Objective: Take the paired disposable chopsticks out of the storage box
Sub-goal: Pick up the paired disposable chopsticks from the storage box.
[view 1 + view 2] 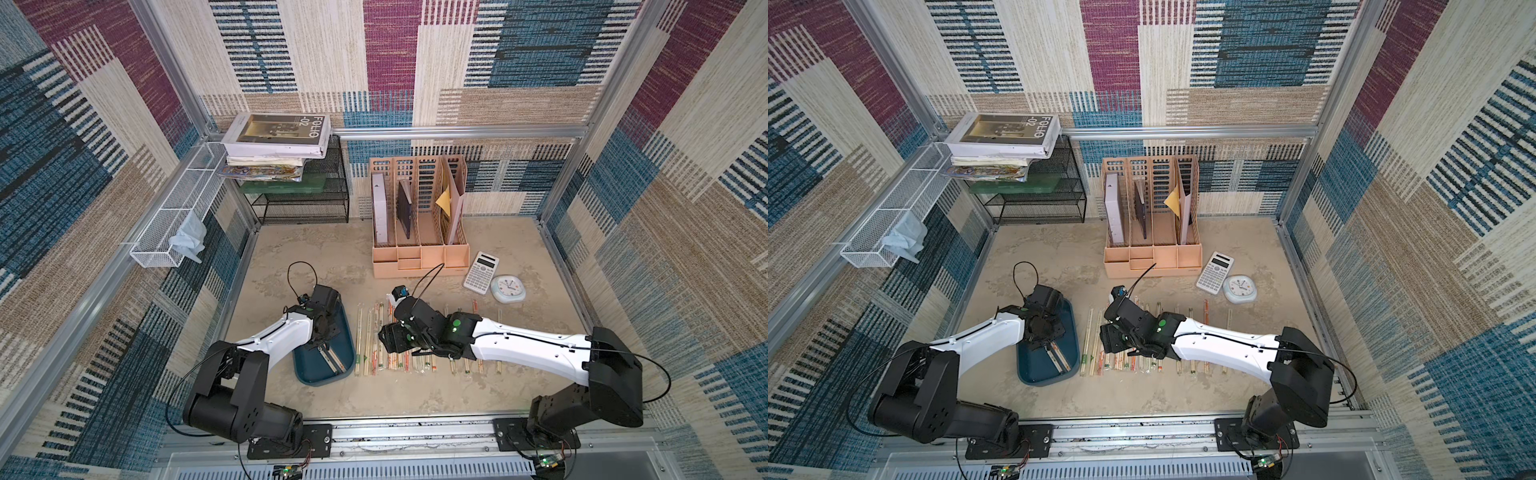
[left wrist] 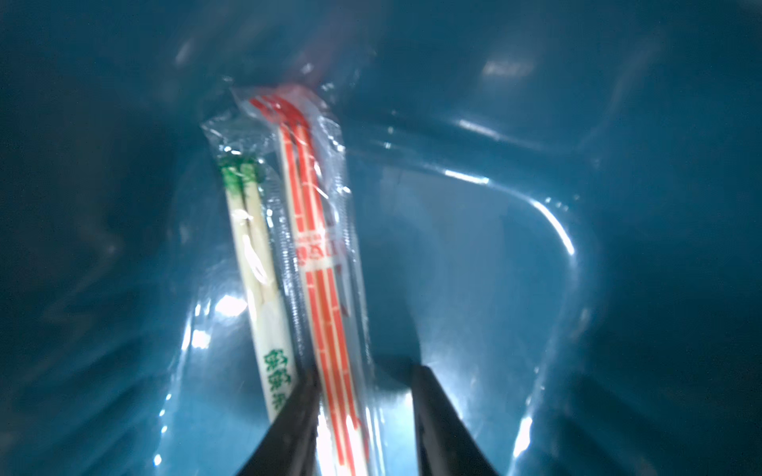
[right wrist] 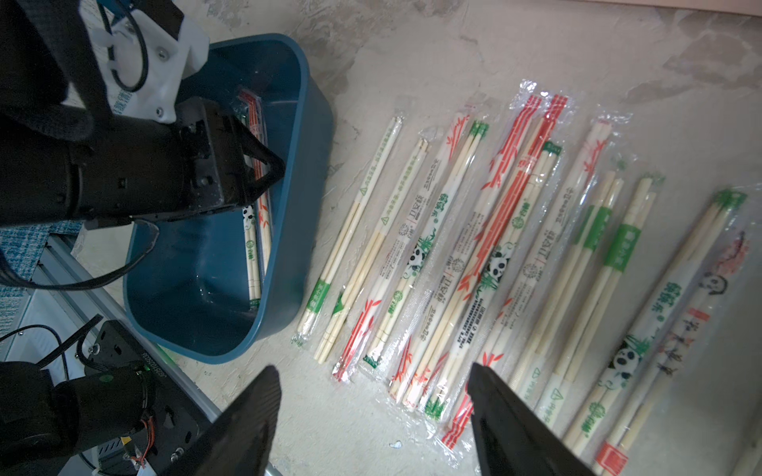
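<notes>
The left pincer (image 2: 363,375) is down in the teal storage box (image 3: 198,288) near the surface's (image 3: 412,49) front left. Its jaws are apart, straddling a red-printed chopstick pair (image 2: 317,230), with a green-printed pair (image 2: 251,247) just beside. The right pincer (image 3: 373,367) hangs wide apart over the row of sleeved chopsticks (image 3: 495,247) beside the box.

The left gripper (image 3: 264,169) is down inside the blue box (image 3: 307,230), over a couple of chopstick packs (image 3: 252,255) lying slantwise across its floor. Just beside the box, a dozen or so more packs (image 3: 495,230) lie side by side on the pale table (image 3: 412,49), w/ green, red & panda prints, some overlapping. The right gripper (image 3: 375,371) hangs over the row's ends, fingers spread wide, holding nothing.
</notes>
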`<action>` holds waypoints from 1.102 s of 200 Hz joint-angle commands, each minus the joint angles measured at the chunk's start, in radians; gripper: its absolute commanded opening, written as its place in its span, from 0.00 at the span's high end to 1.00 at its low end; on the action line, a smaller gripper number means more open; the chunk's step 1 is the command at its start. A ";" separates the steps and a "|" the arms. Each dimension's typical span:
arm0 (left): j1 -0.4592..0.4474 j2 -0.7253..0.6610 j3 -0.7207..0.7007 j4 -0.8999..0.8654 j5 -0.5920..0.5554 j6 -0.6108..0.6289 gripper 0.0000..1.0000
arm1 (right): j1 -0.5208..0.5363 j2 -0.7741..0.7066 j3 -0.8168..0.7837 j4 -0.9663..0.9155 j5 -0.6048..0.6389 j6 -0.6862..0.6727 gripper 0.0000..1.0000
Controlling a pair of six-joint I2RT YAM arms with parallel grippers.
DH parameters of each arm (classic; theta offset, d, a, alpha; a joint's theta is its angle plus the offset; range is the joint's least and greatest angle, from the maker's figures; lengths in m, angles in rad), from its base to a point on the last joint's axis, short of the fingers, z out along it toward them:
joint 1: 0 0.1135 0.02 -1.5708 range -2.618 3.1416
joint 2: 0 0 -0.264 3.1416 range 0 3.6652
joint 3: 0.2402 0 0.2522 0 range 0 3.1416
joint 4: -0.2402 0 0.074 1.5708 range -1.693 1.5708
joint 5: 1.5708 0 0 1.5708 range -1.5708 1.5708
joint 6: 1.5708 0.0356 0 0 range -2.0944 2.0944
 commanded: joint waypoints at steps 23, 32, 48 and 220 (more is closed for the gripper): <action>0.001 -0.002 -0.005 -0.013 0.031 0.009 0.77 | -0.004 -0.007 0.005 -0.019 0.017 -0.009 0.25; 0.001 -0.008 -0.004 -0.017 0.033 0.011 0.80 | -0.005 -0.007 0.004 -0.018 0.017 -0.009 0.25; 0.001 -0.023 0.003 -0.028 0.034 0.019 0.85 | -0.006 -0.007 0.004 -0.018 0.016 -0.009 0.25; -0.056 -0.290 0.232 -0.230 0.133 0.139 1.00 | -0.105 -0.092 -0.056 -0.023 0.018 -0.007 0.25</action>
